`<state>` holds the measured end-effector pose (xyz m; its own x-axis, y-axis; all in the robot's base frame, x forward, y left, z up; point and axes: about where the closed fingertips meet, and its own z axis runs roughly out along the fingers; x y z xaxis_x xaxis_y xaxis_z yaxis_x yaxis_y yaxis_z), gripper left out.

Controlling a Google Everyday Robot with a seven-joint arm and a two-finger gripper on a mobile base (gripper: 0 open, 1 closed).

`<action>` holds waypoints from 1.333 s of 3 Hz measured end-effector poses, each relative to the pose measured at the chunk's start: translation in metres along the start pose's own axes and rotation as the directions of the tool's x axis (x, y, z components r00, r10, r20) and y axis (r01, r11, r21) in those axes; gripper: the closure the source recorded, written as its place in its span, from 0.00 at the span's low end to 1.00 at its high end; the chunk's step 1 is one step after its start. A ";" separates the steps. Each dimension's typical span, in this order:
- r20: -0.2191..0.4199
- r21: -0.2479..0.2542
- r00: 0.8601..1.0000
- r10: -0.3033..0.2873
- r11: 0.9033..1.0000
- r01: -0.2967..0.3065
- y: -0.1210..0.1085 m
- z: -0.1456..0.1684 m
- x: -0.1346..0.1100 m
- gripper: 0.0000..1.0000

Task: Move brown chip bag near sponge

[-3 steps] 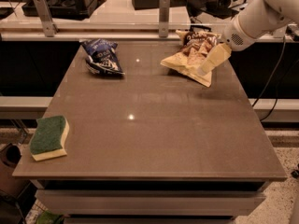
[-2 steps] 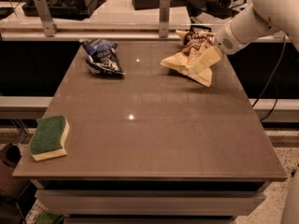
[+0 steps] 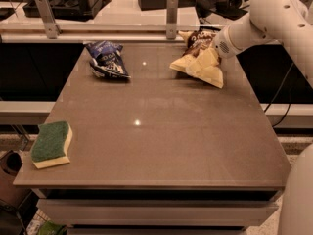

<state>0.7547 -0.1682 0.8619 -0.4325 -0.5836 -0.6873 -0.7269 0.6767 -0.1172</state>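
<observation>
The brown chip bag (image 3: 199,62) lies crumpled at the table's far right, its dark brown top toward the back and its pale tan part toward me. My gripper (image 3: 215,47) is at the bag's right upper side, at the end of the white arm (image 3: 264,18) that reaches in from the top right, and it touches or nearly touches the bag. The gripper's fingers show in front of the bag. The sponge (image 3: 51,144), green on top with a pale yellow base, lies at the table's front left corner, far from the bag.
A smaller blue-and-white chip bag (image 3: 105,59) lies at the far left of the grey table (image 3: 161,146). A rail with metal posts (image 3: 171,10) runs behind the table's back edge. Part of the robot's white body (image 3: 301,199) shows at the bottom right.
The arm has moved left and down, bringing the gripper closer against the brown chip bag. The bag, the sponge and the blue bag stay about where they were.
</observation>
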 end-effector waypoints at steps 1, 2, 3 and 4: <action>0.021 -0.008 0.999 0.027 1.000 -0.027 -0.004 0.017 -0.010 0.00; 0.023 -0.021 0.999 0.040 0.999 -0.039 -0.004 0.030 -0.017 0.00; 0.010 -0.026 0.999 0.036 0.999 -0.036 -0.003 0.039 -0.021 0.19; 0.008 -0.030 0.999 0.036 0.999 -0.036 -0.001 0.042 -0.020 0.41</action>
<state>0.7868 -0.1382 0.8460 -0.4540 -0.5549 -0.6971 -0.7266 0.6834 -0.0708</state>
